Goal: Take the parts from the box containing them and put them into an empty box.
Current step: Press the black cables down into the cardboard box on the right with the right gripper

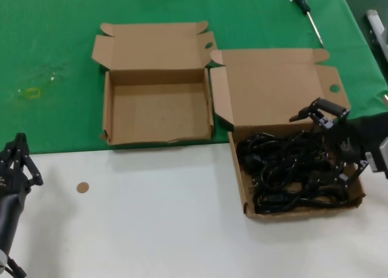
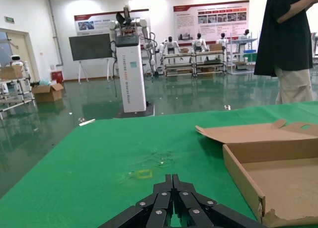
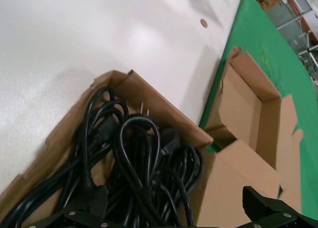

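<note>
Black power cords (image 1: 291, 172) lie tangled in the shallow cardboard box (image 1: 242, 193) at the right, its lid (image 1: 276, 87) open to the back. My right gripper (image 1: 325, 146) is open over the cords at the box's right side, and it holds nothing. In the right wrist view the cords (image 3: 134, 163) lie between its spread fingers (image 3: 79, 215). The empty box (image 1: 108, 111) stands to the left on the green cloth; it also shows in the left wrist view (image 2: 243, 181). My left gripper (image 1: 18, 163) is shut and empty, parked at the near left.
A screwdriver (image 1: 308, 10) lies on the green cloth (image 1: 48, 42) at the back right. A small brown disc (image 1: 82, 186) lies on the white table (image 1: 151, 223). A yellow mark (image 1: 30, 92) is on the cloth at the left. A person (image 2: 290, 39) stands beyond the table.
</note>
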Available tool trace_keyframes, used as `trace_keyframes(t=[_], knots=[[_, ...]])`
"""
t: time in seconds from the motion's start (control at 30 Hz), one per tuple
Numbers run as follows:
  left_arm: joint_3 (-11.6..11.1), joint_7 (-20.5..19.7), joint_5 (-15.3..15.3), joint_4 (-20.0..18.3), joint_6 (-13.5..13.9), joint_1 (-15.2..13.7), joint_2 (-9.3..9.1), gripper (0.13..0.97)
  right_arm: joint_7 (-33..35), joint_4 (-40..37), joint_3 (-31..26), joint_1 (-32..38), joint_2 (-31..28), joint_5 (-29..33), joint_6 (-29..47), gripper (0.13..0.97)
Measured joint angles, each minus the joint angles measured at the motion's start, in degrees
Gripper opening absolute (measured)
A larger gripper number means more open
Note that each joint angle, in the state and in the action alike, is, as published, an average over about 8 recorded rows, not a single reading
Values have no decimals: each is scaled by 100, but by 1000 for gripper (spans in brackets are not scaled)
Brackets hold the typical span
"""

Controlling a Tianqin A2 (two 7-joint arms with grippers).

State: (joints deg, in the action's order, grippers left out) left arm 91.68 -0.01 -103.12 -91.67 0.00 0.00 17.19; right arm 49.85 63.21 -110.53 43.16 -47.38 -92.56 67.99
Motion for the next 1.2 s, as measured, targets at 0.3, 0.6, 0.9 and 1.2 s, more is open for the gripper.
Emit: trace_keyframes(t=[0.3, 0.6, 0.9, 1.2], knots=[[0, 0, 0, 0, 0, 0, 0, 152, 51, -104, -138, 107, 170, 104, -29, 939], [0, 0, 0, 0, 0, 0, 0, 152, 329, -479, -294, 334, 340, 306, -116, 864], [0, 0, 0, 0, 0, 0, 0, 152, 493, -752, -400, 448, 400, 433, -127, 711], [0, 0, 0, 0, 0, 0, 0, 152, 534, -886, -401, 537, 447, 444, -158, 585]])
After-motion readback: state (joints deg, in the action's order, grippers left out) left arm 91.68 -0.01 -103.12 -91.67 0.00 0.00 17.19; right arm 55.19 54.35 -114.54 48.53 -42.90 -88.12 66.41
